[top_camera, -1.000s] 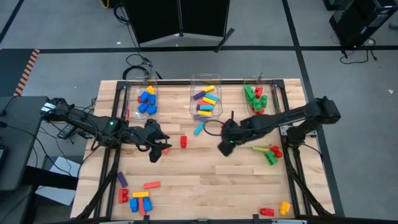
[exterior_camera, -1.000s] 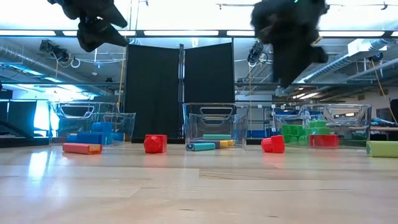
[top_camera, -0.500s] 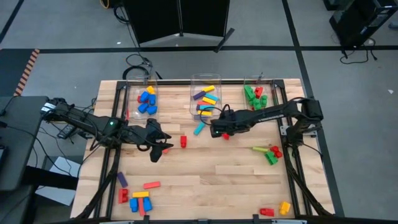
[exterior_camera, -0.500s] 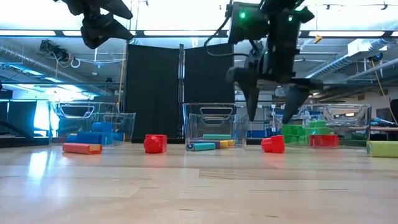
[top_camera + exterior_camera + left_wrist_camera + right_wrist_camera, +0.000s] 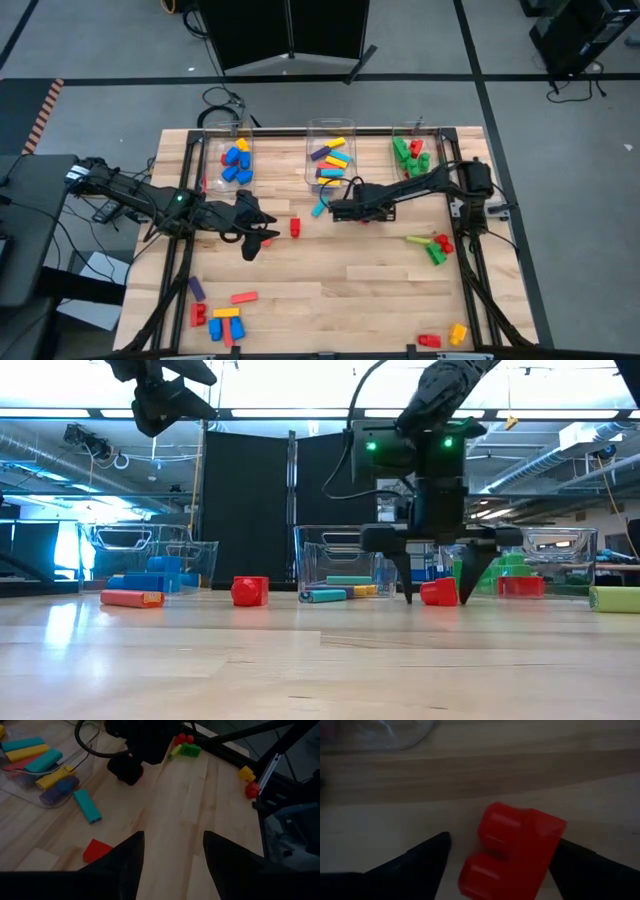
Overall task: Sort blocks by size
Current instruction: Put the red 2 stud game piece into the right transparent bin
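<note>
A red block (image 5: 438,592) with two studs (image 5: 512,850) lies on the table in front of the middle bin (image 5: 330,160). My right gripper (image 5: 437,598) points down over it, open. Its fingers (image 5: 405,575) stand on either side of the block with their tips at the table. I cannot tell whether either finger touches the block. Another red block (image 5: 296,227) and a cyan block (image 5: 319,207) lie loose to its left. My left gripper (image 5: 250,240) hangs open and raised above the table's left part, with nothing between its fingers (image 5: 127,860).
Three clear bins stand along the far edge: blue blocks in the left one (image 5: 235,160), long mixed ones in the middle, green and red ones in the right one (image 5: 410,155). Loose blocks lie near left (image 5: 220,315), at the right (image 5: 432,245) and near right (image 5: 445,337).
My right gripper has moved toward the table's far left and come down from high above the table. It now stands upright with its fingers spread on either side of the red block. The block has stayed in place.
</note>
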Robot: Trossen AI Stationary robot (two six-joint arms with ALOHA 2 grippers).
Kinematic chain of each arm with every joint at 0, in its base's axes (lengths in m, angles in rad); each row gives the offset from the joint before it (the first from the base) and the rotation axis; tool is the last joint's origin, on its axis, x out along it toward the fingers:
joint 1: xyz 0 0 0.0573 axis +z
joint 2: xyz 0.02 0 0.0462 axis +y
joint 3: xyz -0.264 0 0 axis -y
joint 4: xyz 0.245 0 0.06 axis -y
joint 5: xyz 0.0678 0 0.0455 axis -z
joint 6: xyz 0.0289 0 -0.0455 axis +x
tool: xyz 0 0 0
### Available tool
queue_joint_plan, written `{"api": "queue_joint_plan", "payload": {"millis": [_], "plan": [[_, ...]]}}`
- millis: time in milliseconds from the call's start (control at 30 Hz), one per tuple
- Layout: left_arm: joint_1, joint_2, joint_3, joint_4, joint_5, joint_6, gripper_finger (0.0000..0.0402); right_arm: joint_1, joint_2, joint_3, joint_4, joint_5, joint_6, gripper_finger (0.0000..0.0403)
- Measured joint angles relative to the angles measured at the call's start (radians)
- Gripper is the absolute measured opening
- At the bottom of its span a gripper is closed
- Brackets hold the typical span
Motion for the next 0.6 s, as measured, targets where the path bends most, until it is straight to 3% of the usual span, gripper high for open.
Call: {"api": "queue_joint_plan", "payload": {"millis": [333, 600], "plan": [[0.000, 0.000, 0.000, -0.001, 0.035, -0.001, 0.0211, 0.016, 0.027, 0.003, 0.019, 0.002, -0.012, 0.0179], [0.000, 0.000, 0.000, -0.001, 0.037, -0.001, 0.0211, 0.020, 0.001, -0.002, 0.018, -0.017, -0.095, 0.0179]]}}
